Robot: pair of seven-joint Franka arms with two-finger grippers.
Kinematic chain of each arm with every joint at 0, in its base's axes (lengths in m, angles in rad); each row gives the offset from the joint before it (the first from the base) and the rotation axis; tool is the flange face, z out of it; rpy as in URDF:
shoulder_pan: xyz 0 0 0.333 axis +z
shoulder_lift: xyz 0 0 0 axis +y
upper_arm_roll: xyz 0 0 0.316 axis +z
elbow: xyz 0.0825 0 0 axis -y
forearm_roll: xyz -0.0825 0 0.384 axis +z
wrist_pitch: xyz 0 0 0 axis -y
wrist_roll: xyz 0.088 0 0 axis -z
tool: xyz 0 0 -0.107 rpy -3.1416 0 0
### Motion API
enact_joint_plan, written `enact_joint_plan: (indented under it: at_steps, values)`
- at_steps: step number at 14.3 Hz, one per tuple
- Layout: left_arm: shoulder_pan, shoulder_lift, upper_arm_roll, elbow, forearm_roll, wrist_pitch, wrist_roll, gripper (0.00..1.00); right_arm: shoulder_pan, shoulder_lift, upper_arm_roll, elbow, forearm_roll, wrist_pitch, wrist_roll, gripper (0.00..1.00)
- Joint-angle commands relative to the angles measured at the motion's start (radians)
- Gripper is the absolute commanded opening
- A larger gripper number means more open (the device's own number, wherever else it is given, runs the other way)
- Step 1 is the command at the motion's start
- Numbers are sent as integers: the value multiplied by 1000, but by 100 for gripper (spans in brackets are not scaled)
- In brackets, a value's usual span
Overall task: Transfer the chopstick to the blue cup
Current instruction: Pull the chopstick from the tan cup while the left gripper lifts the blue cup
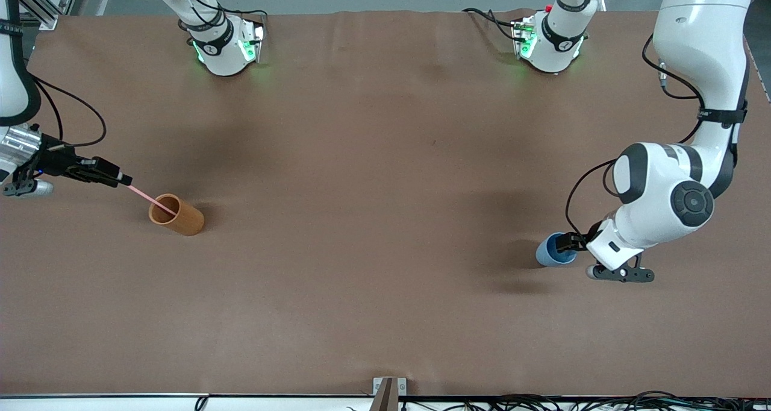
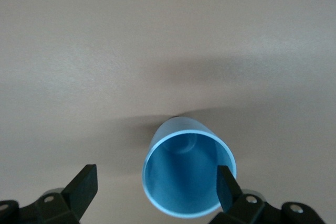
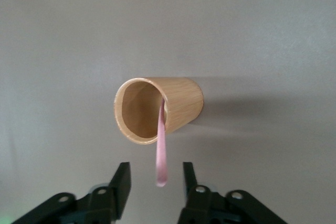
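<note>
The pale pink chopstick (image 1: 150, 198) leans out of the orange-brown cup (image 1: 177, 216) toward the right arm's end of the table. My right gripper (image 1: 124, 180) is open with its fingers on either side of the chopstick's free end (image 3: 161, 174), not touching it. The same cup shows in the right wrist view (image 3: 173, 103). The blue cup (image 1: 551, 251) stands toward the left arm's end. My left gripper (image 1: 571, 242) is open at the cup; in the left wrist view one finger (image 2: 226, 184) lies over the blue cup's (image 2: 181, 182) rim and the other finger (image 2: 84, 182) is apart from it.
The brown table cover (image 1: 373, 158) stretches between the two cups. The arm bases (image 1: 226, 43) stand along the table edge farthest from the front camera. A small bracket (image 1: 388, 390) and cables lie at the edge nearest it.
</note>
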Motion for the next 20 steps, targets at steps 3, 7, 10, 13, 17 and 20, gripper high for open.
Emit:
enact_joint_plan:
  at_steps: [3,7,10,13,17,20]
  values:
    - [-4,28,-1,-37,-18,85,-34,45,-41,35,11,-15,118,2,-31,32]
    - [-22,33,-1,-37,-4,92,-42,0,-43,44,11,-15,158,-4,-31,27]
    - [-38,16,2,-28,-4,75,-49,0,-43,44,11,-13,160,-24,-30,17]
    - [-51,-70,-12,-24,-4,19,-130,0,-41,41,11,-13,161,-33,-30,6]
    - [-191,-141,-70,-30,7,-18,-507,0,-38,35,13,-1,161,-48,-22,4]
    - [-359,-138,-73,-34,22,-18,-776,0,-33,20,14,50,149,-94,-10,4]
